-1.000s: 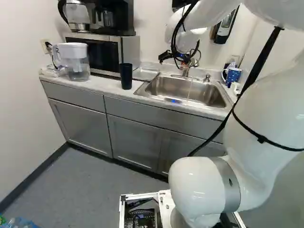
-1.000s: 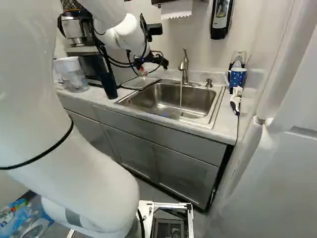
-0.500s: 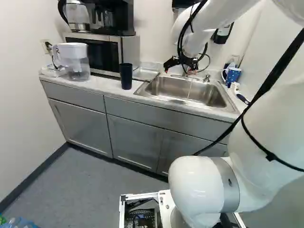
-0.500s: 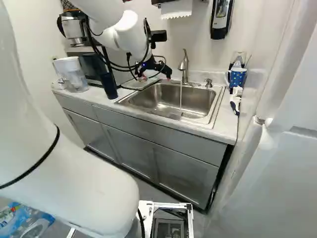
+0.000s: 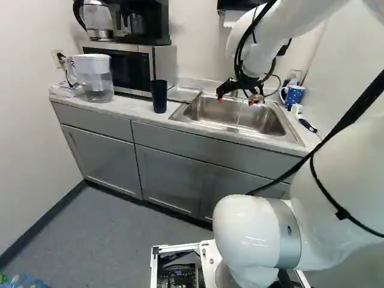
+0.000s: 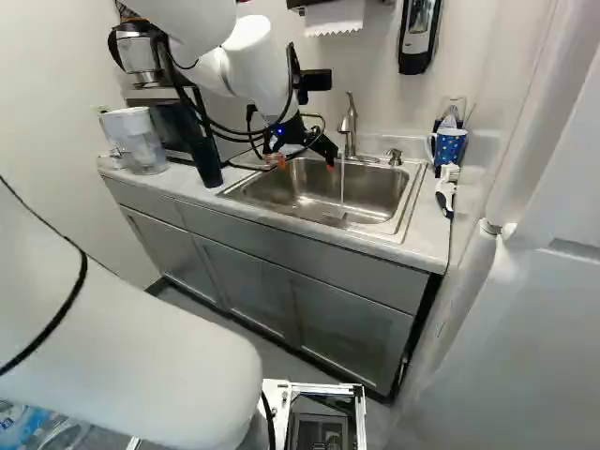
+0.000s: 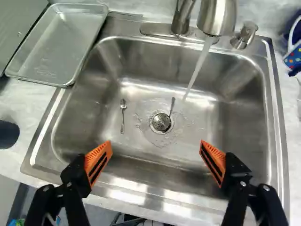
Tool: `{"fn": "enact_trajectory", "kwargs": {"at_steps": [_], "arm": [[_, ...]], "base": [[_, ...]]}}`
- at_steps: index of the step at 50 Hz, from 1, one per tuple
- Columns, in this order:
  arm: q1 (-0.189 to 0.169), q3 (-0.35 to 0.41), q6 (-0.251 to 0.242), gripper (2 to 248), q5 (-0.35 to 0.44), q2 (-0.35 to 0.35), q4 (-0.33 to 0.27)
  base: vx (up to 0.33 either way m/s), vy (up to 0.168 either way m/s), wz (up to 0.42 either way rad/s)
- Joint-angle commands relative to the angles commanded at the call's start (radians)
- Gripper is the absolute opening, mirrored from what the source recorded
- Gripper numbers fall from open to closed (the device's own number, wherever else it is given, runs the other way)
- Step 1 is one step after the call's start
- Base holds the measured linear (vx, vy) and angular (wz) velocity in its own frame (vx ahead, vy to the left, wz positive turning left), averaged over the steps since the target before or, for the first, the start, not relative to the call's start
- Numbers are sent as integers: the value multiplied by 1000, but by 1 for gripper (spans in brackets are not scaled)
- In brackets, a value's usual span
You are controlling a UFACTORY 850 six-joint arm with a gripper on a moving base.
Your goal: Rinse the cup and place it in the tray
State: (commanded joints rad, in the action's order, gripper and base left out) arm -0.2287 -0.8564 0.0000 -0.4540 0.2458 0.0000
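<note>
Above the sink, my gripper (image 5: pixel 237 101) hangs with its fingers wide apart. In the wrist view the gripper (image 7: pixel 156 156) is open over the near part of the basin, nothing between its orange pads. A tall dark cup (image 5: pixel 159 96) stands on the counter left of the sink; its dark side (image 7: pixel 7 134) shows at the wrist view's edge, outside the fingers. The metal tray (image 7: pixel 59 42) lies flat beside the sink, toward the back, with nothing in it. Water (image 7: pixel 197 68) runs from the faucet (image 7: pixel 217 18) into the sink (image 7: pixel 155 165).
Two small spoons (image 7: pixel 122 115) lie in the basin, one by the drain. A blue dotted mug (image 6: pixel 448 145) and a brush (image 6: pixel 446 187) are right of the sink. A water pitcher (image 5: pixel 96 78) and microwave (image 5: pixel 123 66) stand left. The refrigerator side (image 6: pixel 525 309) rises at the right.
The arm has swung rightward and lowered, bringing the open gripper from near the tray and faucet to over the sink. The base and the cup have stayed put.
</note>
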Motion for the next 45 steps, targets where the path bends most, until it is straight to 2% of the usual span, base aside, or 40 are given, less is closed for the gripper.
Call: {"fn": "enact_trajectory", "kwargs": {"at_steps": [24, 45], "arm": [[4, 0, 0, 247, 0, 0, 0], [80, -12, 0, 247, 0, -14, 0]], "base": [[0, 0, 0], [0, 0, 0]]}}
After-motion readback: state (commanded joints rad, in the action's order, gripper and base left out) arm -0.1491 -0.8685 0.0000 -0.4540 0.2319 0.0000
